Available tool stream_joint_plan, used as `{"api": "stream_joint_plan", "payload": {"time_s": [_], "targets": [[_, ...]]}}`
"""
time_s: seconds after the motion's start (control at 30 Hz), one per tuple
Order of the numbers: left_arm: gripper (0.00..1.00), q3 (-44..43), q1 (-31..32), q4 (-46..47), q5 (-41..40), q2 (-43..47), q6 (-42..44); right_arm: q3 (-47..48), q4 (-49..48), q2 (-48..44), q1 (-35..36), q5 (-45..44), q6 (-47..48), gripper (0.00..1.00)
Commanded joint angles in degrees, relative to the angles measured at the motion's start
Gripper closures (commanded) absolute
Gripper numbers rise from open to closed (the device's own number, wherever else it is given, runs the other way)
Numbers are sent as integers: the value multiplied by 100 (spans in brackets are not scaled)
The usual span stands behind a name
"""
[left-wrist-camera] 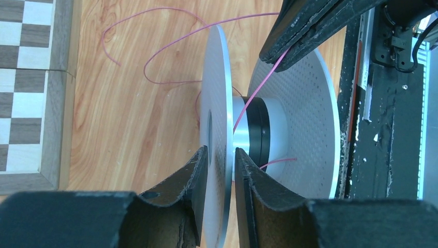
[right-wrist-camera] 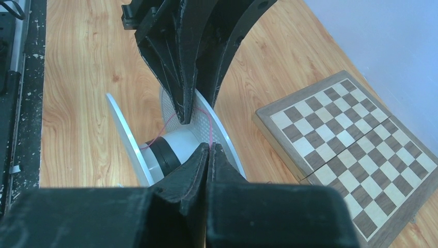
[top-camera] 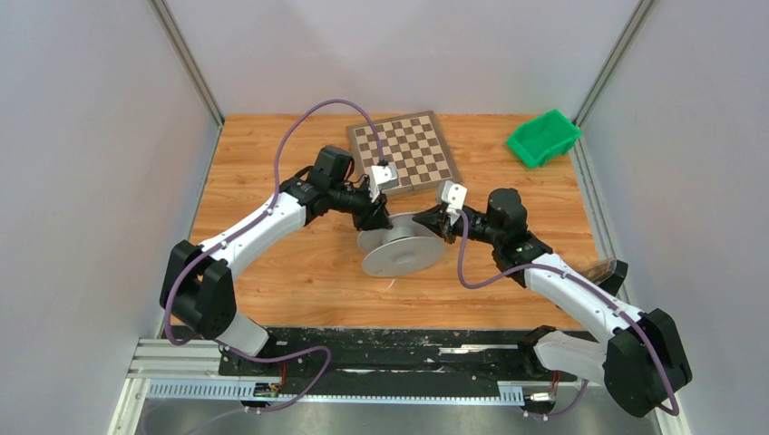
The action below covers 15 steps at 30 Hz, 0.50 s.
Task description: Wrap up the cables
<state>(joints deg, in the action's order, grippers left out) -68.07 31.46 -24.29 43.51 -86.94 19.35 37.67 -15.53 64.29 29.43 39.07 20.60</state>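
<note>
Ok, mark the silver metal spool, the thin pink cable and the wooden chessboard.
silver metal spool (left-wrist-camera: pixel 310 113): left wrist view, perforated far flange.
thin pink cable (left-wrist-camera: pixel 258 93): left wrist view, strand running to hub.
wooden chessboard (top-camera: pixel 402 149): top external view, board's middle.

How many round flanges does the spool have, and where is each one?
2. The far flange, on the chessboard side, stands between the left gripper's fingers. The perforated near flange faces the black rail. None seems hidden.
</note>
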Motion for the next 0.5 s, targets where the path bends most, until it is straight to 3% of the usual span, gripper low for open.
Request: {"api": "stream_joint_plan", "payload": {"time_s": [0.0, 0.47], "targets": [[69, 78, -4, 127, -15, -15, -18, -70, -250, -135, 12, 56, -12, 100], [85, 135, -2, -113, -83, 6, 98, -155, -214, -66, 19, 87, 9, 100]]}}
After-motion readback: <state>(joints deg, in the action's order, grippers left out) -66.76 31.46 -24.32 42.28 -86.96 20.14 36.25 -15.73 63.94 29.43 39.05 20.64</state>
